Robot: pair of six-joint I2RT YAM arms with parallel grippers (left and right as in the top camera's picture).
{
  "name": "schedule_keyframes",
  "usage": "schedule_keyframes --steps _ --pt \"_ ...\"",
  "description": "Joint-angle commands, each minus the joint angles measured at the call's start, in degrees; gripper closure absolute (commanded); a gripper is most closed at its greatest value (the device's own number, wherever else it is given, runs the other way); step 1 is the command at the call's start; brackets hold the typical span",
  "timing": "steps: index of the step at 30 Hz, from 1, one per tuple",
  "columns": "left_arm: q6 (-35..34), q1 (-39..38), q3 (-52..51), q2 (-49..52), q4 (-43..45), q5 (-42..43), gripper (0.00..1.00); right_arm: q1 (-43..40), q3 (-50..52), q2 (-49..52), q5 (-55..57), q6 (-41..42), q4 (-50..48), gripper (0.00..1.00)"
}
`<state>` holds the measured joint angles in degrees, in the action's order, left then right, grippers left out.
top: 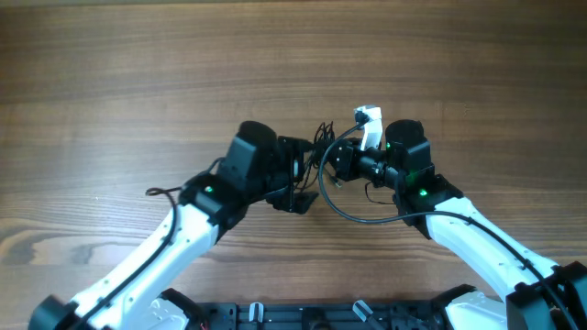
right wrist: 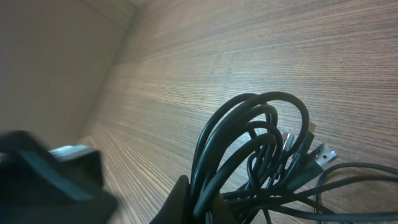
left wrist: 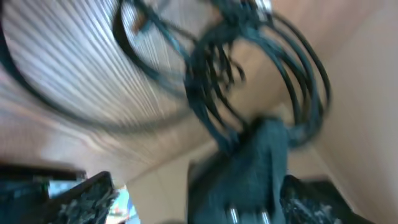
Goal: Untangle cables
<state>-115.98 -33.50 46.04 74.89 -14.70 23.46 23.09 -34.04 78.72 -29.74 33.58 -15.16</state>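
Overhead hides the grip. Right wrist: right gripper (top: 337, 167) pinching the cables (right wrist: 267, 146), plugs (right wrist: 323, 152) visible. Left wrist blurred; left gripper (top: 307, 174), I can't tell.

Overhead: bright, even light, sharp; soft shadows on surface (top: 138, 73). L wrist: heavy motion blur throughout. R wrist: cables (right wrist: 205, 146) sharp, left foreground defocused.

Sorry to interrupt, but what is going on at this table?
Two robot arms meet over a small bundle of thin black cables at the middle of the table. The right gripper seems to pinch the bundle at its base, loops and plug ends fanning out. The left gripper sits close against it, but its camera is too blurred to show a grip. The cables look tangled.
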Motion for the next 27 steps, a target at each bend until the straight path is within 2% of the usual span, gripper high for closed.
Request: schedule_keyframes --steps 1,2,4,5,6,7,10,11,13,17,21,22,23,25,26,27 --pt "-9.01 -0.26 0.35 6.23 0.46 -7.26 0.14 0.09 -0.20 -0.96 -1.99 1.20 -0.22 0.95" --pt "-8.98 -0.26 0.35 7.67 1.53 -7.96 0.15 0.09 -0.20 -0.96 -2.78 1.36 -0.13 0.95" --pt "-8.98 -0.26 0.35 11.91 7.04 -7.91 0.34 0.11 -0.20 -0.96 -3.78 1.81 -0.15 0.95" --pt "-8.98 -0.26 0.35 13.92 9.51 -8.00 0.57 0.11 -0.20 -0.96 -3.78 2.54 -0.13 0.95" --pt "-8.76 0.13 0.35 15.17 9.77 -9.05 0.86 0.11 -0.20 -0.96 -3.76 2.54 0.09 0.96" --pt "-7.58 0.96 0.35 15.58 9.62 -9.25 0.96 0.09 -0.20 -0.96 -3.67 2.38 0.90 0.95" --pt "4.90 9.70 0.37 12.41 11.74 -5.77 0.96 0.09 -0.17 -0.94 2.10 -0.76 11.19 0.95" --pt "11.17 14.58 0.35 9.92 15.06 -1.20 0.96 0.09 -0.17 -0.94 5.27 -0.61 15.21 0.95" --pt "16.59 21.18 0.35 6.12 17.53 5.16 0.96 0.09 -0.17 -0.94 9.31 -0.35 19.39 0.95" --pt "18.34 29.83 0.35 0.39 17.57 15.30 0.96 0.09 -0.17 -0.94 16.00 4.15 20.87 0.95" --pt "18.60 36.30 0.35 -1.29 17.53 22.91 0.96 0.09 -0.20 -0.94 17.59 5.81 21.49 0.96" --pt "20.50 37.22 0.35 -1.27 17.53 23.87 0.96 0.09 -0.20 -0.94 16.41 5.29 20.57 0.96" --pt "25.75 37.59 0.35 -1.27 17.31 24.65 0.96 0.09 -0.20 -0.94 13.27 3.96 17.57 0.96" --pt "37.73 37.59 0.35 -1.27 16.90 26.47 0.81 0.09 -0.20 -0.94 13.03 5.73 14.25 0.95" --pt "40.22 37.59 0.35 -1.27 16.81 26.91 0.60 0.09 -0.20 -0.94 13.14 5.97 13.62 0.96" --pt "41.03 37.57 0.35 -1.22 16.55 27.12 0.23 0.09 -0.20 -0.94 13.16 5.27 13.25 0.95"
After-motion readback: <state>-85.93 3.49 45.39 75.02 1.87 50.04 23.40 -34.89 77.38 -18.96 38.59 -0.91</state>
